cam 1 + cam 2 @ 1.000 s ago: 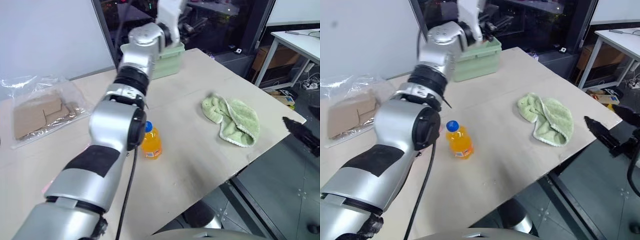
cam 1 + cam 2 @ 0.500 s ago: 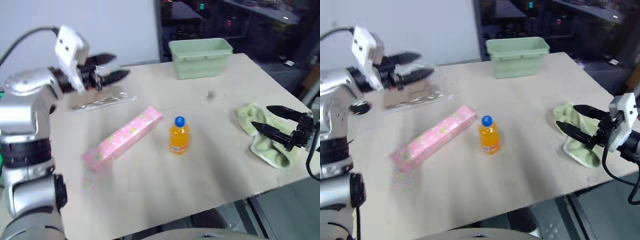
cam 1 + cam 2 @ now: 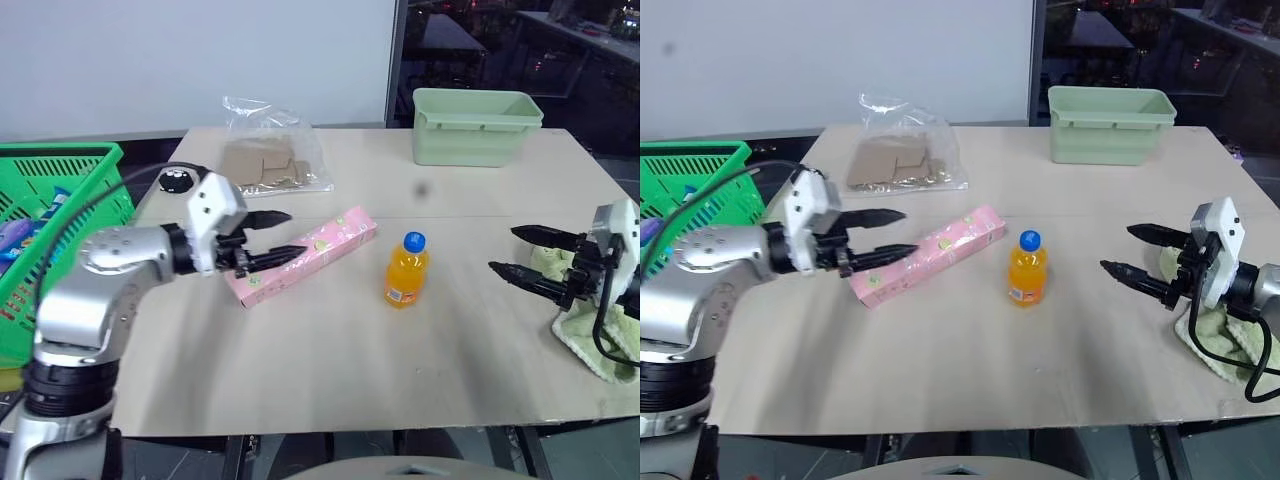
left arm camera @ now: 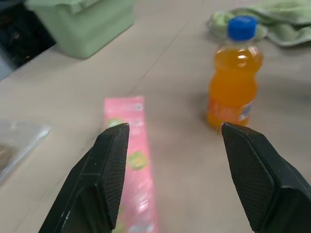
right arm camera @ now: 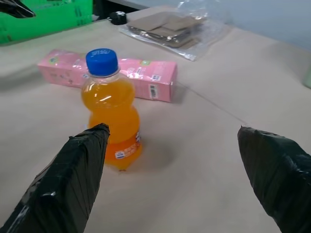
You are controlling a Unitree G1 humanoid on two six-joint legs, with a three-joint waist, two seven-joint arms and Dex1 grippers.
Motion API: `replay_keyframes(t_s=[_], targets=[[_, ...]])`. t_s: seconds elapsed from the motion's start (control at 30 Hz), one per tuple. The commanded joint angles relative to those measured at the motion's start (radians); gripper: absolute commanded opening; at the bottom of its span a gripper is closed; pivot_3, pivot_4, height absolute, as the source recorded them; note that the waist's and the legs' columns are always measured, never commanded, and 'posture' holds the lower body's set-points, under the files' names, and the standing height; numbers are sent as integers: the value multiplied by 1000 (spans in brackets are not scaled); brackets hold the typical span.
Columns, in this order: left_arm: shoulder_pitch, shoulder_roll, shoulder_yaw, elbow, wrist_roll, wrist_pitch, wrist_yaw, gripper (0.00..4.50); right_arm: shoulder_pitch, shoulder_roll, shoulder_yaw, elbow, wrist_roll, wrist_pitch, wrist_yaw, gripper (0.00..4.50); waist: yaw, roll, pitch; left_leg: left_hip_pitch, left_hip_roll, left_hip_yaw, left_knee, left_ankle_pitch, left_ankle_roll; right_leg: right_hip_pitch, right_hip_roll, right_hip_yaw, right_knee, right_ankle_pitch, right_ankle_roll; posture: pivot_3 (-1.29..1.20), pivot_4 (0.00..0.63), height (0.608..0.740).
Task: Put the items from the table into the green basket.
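Pink box [image 3: 303, 254] is lying beside the orange bottle [image 3: 405, 270] on the tabletop [image 3: 330, 350], green basket [image 3: 60, 215] now showing, while the left gripper [image 3: 285, 237], lowered since earlier, and right gripper [image 3: 510, 252] are hovering, jaws spread and empty; labels unreadable.

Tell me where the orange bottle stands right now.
The orange bottle stands upright near the middle of the table in the head views, just right of the pink box and apart from it, between both grippers.
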Motion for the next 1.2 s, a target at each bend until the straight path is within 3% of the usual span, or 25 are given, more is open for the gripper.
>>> replay_keyframes(t_s=[0.03,0.13,0.5,1.03,1.13,1.17,1.2], targets=[[-13,16,-56,-39,-29,39,-15,3097,13,-18,-41,-44,21,16,12,4500,-5,0,0,0,0,0,0,0,0,0,1,0,0,0,1,-112,0,740],[-18,1,-119,-6,5,-4,-25,3097,24,-2,-57,-83,40,15,0,4500,-12,2,-1,0,2,-1,-1,0,0,-1,4,0,1,2,3,-129,0,740],[-97,-195,-303,164,116,-125,25,3097,109,18,-100,-166,71,29,-33,4500,-19,2,-1,0,1,2,1,0,0,0,5,3,1,2,3,-181,0,740],[-117,-342,-313,312,126,-203,16,3097,163,40,-138,-195,31,-12,-78,4500,-80,5,-3,0,1,1,1,0,0,0,5,3,1,2,4,-240,0,740],[-118,-342,-317,316,137,-212,3,3930,167,39,-147,-199,35,-9,-80,4500,-92,5,-4,0,1,1,1,0,0,0,5,3,1,2,3,-242,0,740],[-118,-339,-319,318,143,-217,0,4408,169,38,-151,-201,37,-7,-80,4500,-95,5,-4,0,1,1,1,0,0,-1,5,3,1,2,3,-242,0,740],[-119,-341,-319,324,154,-228,5,4471,173,38,-157,-203,41,-5,-80,4500,-97,5,-4,0,1,1,1,0,0,-1,5,3,1,2,3,-248,0,740]])
